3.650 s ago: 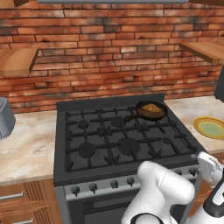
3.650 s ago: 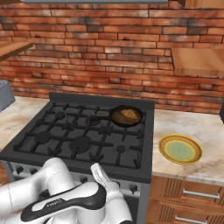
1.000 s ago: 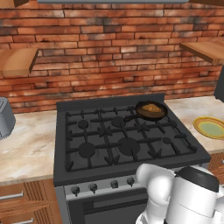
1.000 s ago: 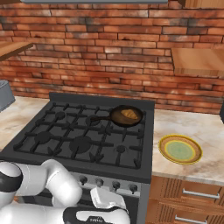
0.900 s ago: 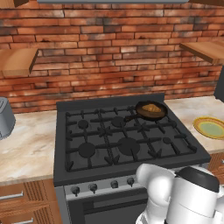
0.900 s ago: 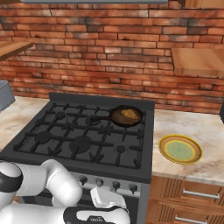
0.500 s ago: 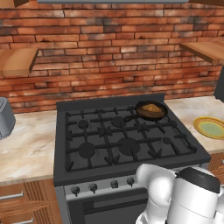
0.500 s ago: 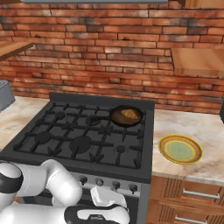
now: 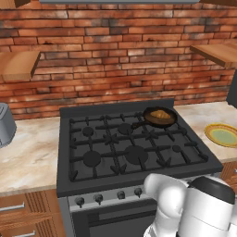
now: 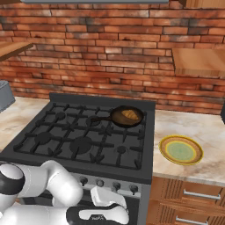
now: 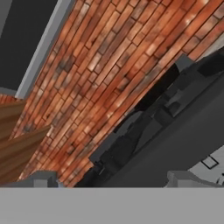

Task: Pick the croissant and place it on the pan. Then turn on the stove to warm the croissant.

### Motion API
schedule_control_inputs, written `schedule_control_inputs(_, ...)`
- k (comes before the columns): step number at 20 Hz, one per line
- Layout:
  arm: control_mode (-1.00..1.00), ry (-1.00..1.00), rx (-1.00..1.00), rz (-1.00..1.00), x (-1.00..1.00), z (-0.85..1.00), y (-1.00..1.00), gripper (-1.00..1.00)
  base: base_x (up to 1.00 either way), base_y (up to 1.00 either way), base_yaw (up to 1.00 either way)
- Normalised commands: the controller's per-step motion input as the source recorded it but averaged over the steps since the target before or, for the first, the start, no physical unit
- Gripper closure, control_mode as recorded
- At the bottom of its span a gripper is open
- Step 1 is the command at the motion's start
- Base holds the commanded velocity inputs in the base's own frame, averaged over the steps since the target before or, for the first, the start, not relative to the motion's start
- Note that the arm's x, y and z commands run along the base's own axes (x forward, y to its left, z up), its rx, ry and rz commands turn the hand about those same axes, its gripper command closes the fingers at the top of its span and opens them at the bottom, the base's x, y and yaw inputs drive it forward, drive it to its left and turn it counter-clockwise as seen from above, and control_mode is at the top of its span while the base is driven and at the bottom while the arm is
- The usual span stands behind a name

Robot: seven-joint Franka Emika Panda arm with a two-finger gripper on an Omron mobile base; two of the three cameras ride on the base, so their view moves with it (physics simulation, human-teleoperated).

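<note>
The golden-brown croissant point(image 9: 160, 114) point(image 10: 128, 114) lies inside the small dark pan point(image 9: 173, 118) point(image 10: 115, 118), which sits on the back right burner of the black stove point(image 9: 115, 152) point(image 10: 66, 140). A row of small knobs point(image 9: 98, 198) point(image 10: 115, 187) runs along the stove's silver front. My arm hangs low in front of the range, and the white hand point(image 10: 107, 197) sits just below the right knobs. In the hand view my gripper point(image 11: 113, 179) is open, its fingertips far apart with nothing between them, and it looks up past the stove's edge point(image 11: 175, 131) at the brick wall.
A yellow-green plate point(image 9: 222, 135) point(image 10: 180, 150) rests on the counter to the right of the stove. A grey appliance point(image 9: 4, 125) point(image 10: 3, 94) stands on the left counter. Wooden shelves hang on the brick wall at both sides, and drawers point(image 10: 193, 197) sit below the right counter.
The arm has dropped from over the stove's front edge to low in front of the knobs. Over the last second the hand edged slightly upward. Croissant and pan have not moved.
</note>
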Motion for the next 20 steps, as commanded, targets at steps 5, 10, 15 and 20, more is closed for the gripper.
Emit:
schedule_control_inputs(5, -1.0, 0.0, 0.0, 0.0, 0.03, -0.13, -0.02, -1.0, 0.0, 0.0, 0.0)
schedule_control_inputs(10, -1.0, 0.0, 0.0, 0.0, 0.0, -0.12, -0.2, -1.0, 0.0, 0.0, 0.0)
schedule_control_inputs(15, -1.0, 0.0, 0.0, 0.0, 0.04, -0.13, -0.19, -1.0, 0.0, 0.0, 0.0)
schedule_control_inputs(20, -1.0, 0.0, 0.0, 0.0, 0.1, -0.21, 0.0, -1.0, 0.0, 0.0, 0.0)
